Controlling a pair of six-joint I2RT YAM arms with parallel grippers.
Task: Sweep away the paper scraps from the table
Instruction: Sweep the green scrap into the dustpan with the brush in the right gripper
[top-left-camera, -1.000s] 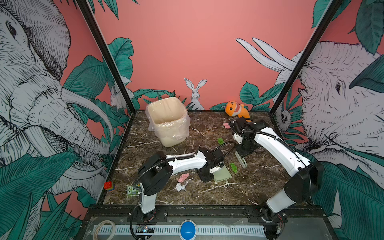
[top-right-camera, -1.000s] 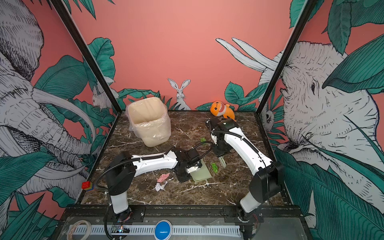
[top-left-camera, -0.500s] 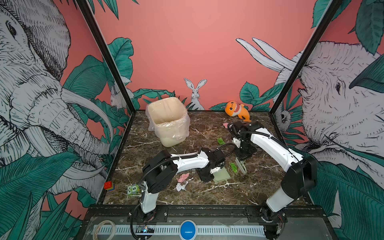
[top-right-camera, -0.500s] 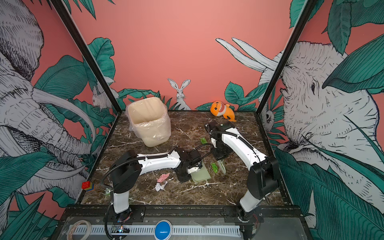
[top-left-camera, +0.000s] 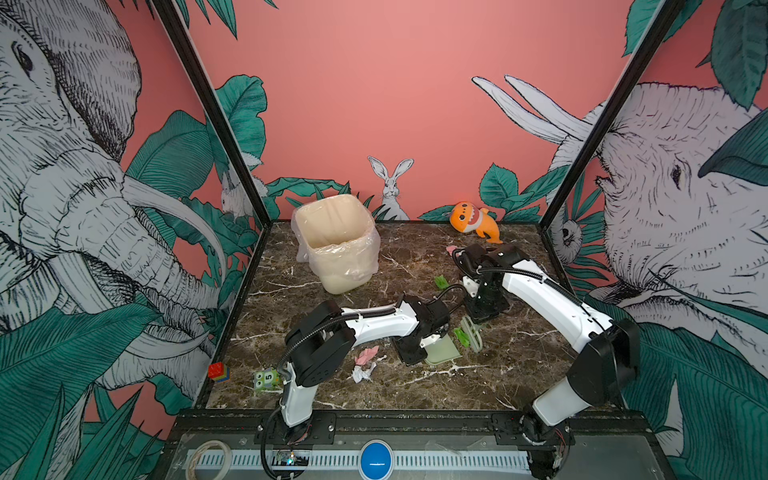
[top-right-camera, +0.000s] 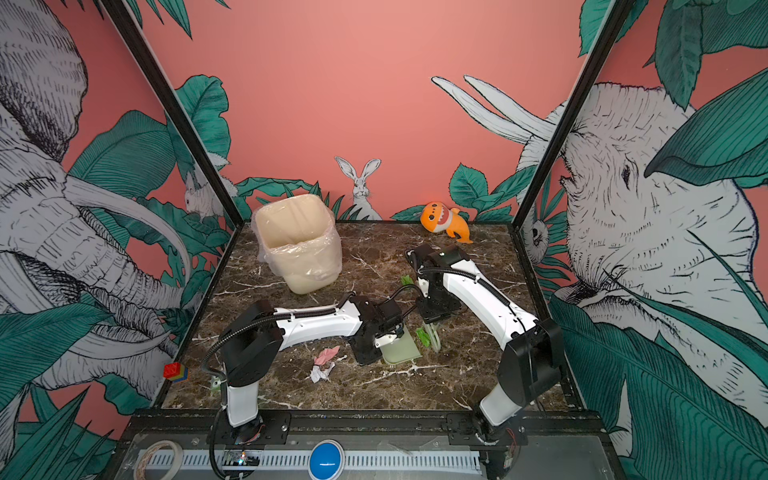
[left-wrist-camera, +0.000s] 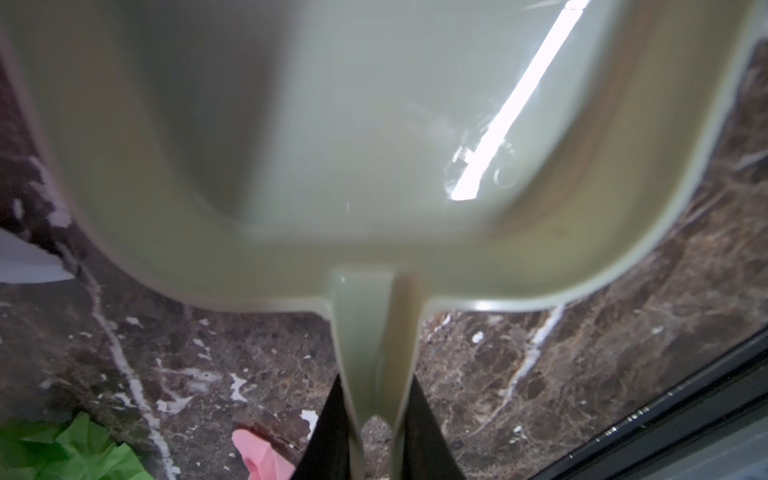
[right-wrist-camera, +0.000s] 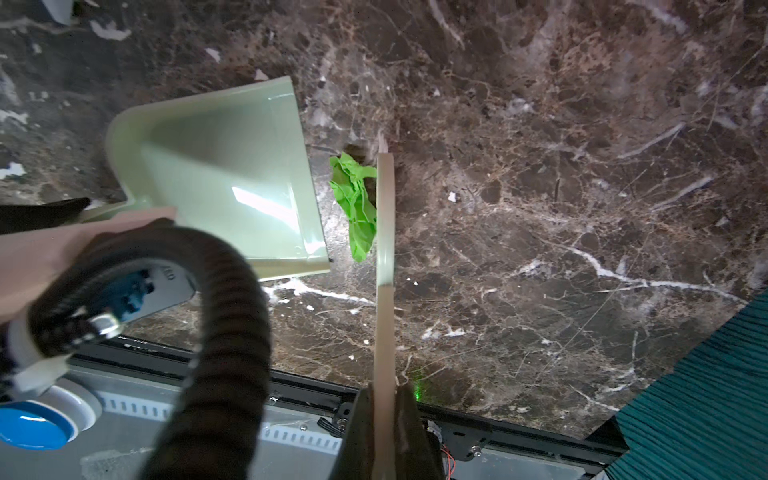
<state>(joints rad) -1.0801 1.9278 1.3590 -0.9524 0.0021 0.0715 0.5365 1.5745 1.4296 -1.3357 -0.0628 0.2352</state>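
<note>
Closest to the front edge of the counter (top-left-camera: 415, 386), by its front left corner, we see a small green toy block (top-left-camera: 266, 379). A red block (top-left-camera: 218, 370) rests on the frame at the left edge. A little farther in, left of the middle, a white scrap (top-left-camera: 360, 372) lies just beside a pink scrap (top-left-camera: 368, 354). Both sit on bare marble, apart from the tools.

Next comes the left pincer (left-wrist-camera: 376, 415), clamped tight on the thin handle of the pale green dustpan (top-left-camera: 444, 351). The pan rests near the middle of the counter. In the left wrist view the pink scrap shows just beside one black finger (left-wrist-camera: 328, 432), behind the pan's back wall.

Past the pan's open lip lies a bright green scrap (right-wrist-camera: 355, 199). It sits between the lip and the brush (right-wrist-camera: 384, 208), touching the brush's side and a narrow gap away from the pan. The right pincer (right-wrist-camera: 384, 399) is closed on the brush handle. The green scrap lies at the other end of the brush, nearer the front edge than this pincer, and the pincer does not touch it.

Farther back, a second green scrap (top-left-camera: 441, 282) lies beside the right arm. Another pink scrap (top-left-camera: 451, 250) peeks out behind that arm. Towards the far left corner stands the lined bin (top-left-camera: 336, 245). An orange plush shark (top-left-camera: 473, 220) sits against the far edge on the right.
</note>
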